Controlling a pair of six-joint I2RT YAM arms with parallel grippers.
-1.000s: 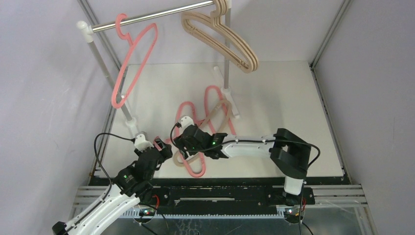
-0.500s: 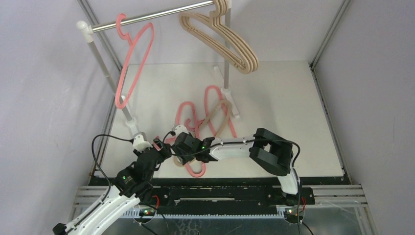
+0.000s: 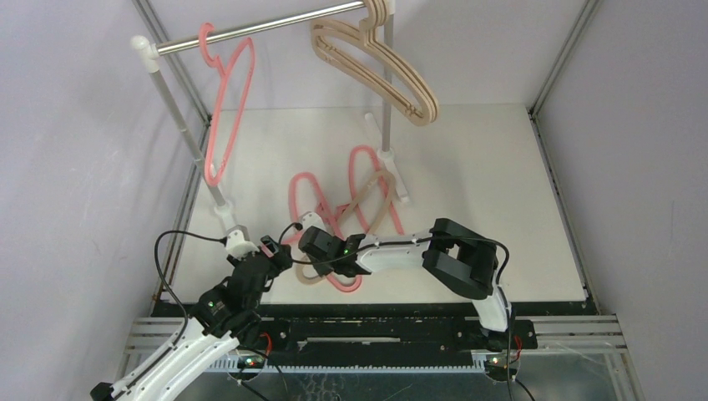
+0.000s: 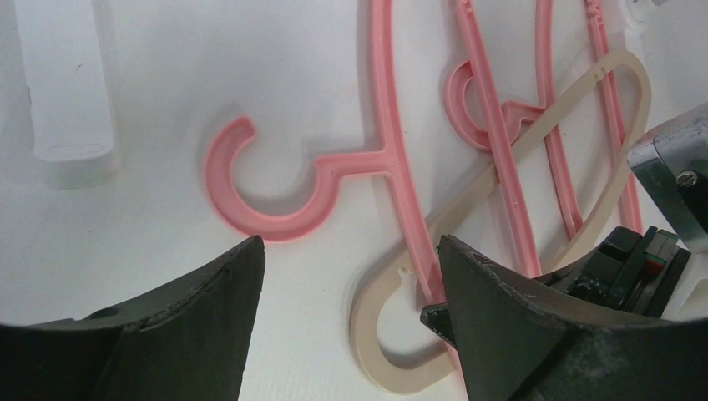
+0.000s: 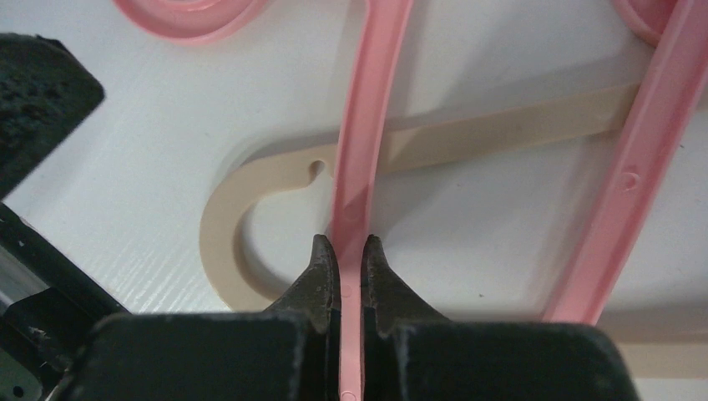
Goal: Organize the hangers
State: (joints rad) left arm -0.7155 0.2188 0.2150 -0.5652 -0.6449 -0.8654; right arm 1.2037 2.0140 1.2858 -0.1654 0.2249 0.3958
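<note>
A pink hanger (image 3: 224, 109) and several beige hangers (image 3: 392, 75) hang on the rail. On the table lies a tangle of two pink hangers (image 3: 302, 194) and a beige hanger (image 3: 377, 213). My right gripper (image 5: 348, 251) is shut on the thin bar of one pink hanger (image 5: 367, 125), just above the beige hook (image 5: 221, 225). My left gripper (image 4: 349, 242) stands open over the table, between the pink hook (image 4: 267, 217) and the beige hook (image 4: 376, 334), holding nothing. The two grippers are close together (image 3: 288, 251).
The silver rail (image 3: 267, 25) runs between two white-footed posts, one foot (image 3: 230, 219) by my left gripper and one (image 3: 392, 171) behind the pile. Grey walls and frame rails close in both sides.
My right gripper has closed on the pink hanger's bar and dragged it slightly, its far end shifting left and its near end right. The pink hanger on the rail has swung. The left arm holds still.
</note>
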